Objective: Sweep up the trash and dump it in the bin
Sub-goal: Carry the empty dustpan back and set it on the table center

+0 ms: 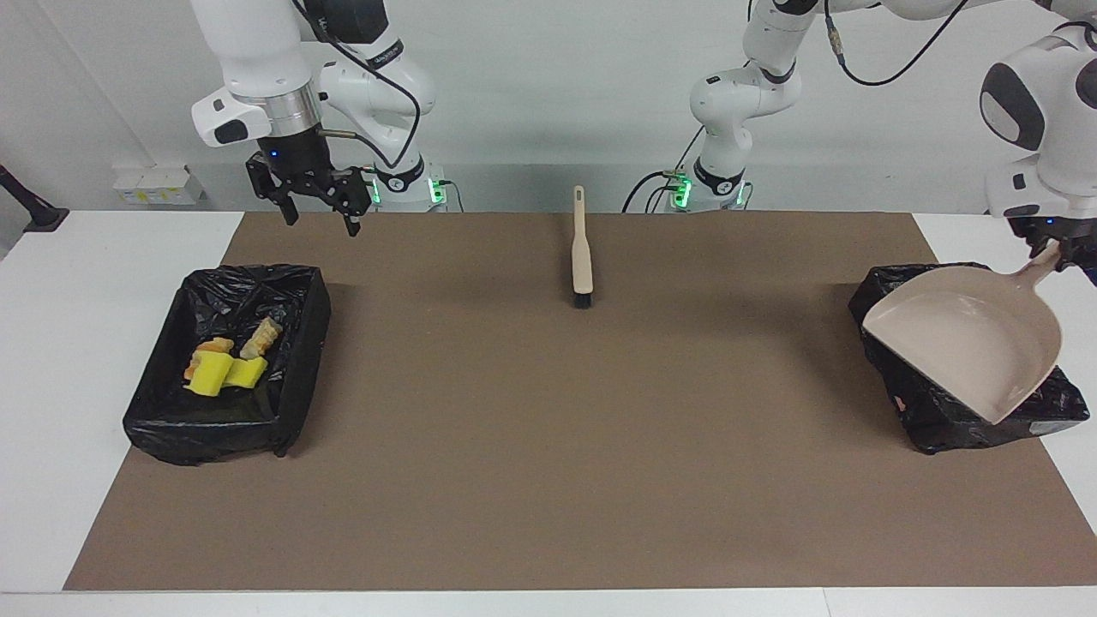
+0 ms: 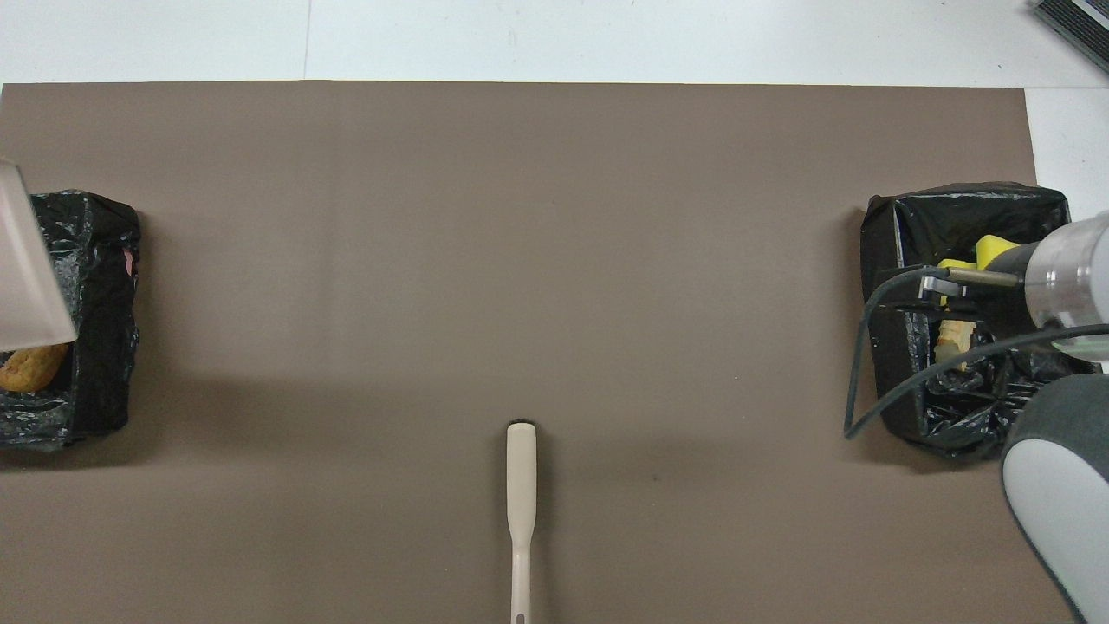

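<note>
Yellow and tan trash (image 1: 224, 363) in bin (image 1: 296, 360) below spread right end effector (image 1: 316, 216), left end effector (image 1: 1056, 246) pinching dustpan (image 1: 968, 347)

A beige brush (image 1: 582, 253) lies flat on the brown mat (image 1: 548, 480), its handle toward the robots and its dark bristles pointing away from them. A small white box (image 1: 154, 187) sits at the white table's (image 1: 77, 360) edge, toward the right arm's end
</note>
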Motion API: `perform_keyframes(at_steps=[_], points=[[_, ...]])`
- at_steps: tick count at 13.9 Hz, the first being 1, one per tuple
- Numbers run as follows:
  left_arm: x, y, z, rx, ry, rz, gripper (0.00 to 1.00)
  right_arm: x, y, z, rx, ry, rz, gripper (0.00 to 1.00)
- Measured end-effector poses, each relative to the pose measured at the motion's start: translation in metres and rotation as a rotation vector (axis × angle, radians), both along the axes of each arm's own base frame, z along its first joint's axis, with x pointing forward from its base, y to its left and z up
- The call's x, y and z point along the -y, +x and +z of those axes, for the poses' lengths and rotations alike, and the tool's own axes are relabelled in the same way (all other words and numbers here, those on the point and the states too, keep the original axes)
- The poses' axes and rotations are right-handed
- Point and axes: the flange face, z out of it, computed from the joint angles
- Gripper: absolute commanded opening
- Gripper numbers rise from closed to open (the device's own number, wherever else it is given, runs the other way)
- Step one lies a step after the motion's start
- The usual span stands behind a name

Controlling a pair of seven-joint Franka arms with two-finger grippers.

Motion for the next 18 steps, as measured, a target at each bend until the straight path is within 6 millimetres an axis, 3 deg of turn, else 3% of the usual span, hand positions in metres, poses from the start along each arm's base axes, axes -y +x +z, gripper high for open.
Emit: perform_keyframes(at_steps=[3, 6, 9, 11, 14, 16, 18], points=[[0.071, 0.004, -0.008, 0.026, -0.135, 0.000, 0.00, 0.007, 0.013, 0.012, -0.034, 0.006, -0.006, 1.00], [0.169, -0.006, -0.024, 0.053, -0.202, 0.065, 0.00, 0.009, 0.021, 0.019, -0.031, 0.009, -0.006, 1.00], [0.280, -0.028, -0.056, 0.119, -0.257, 0.271, 0.00, 0.017, 0.023, 0.021, -0.029, 0.008, -0.001, 1.00], [0.335, -0.035, -0.074, 0.202, -0.307, 0.388, 0.00, 0.020, 0.023, 0.021, -0.028, 0.008, -0.005, 1.00], [0.418, -0.040, -0.134, 0.279, -0.369, 0.563, 0.00, 0.022, 0.023, 0.021, -0.030, 0.008, -0.009, 1.00], [0.450, -0.044, -0.164, 0.264, -0.430, 0.731, 0.00, 0.024, 0.023, 0.020, -0.034, 0.007, 0.009, 1.00], [0.464, -0.044, -0.168, 0.242, -0.509, 0.884, 0.00, 0.026, 0.023, 0.019, -0.039, 0.006, 0.024, 1.00]])
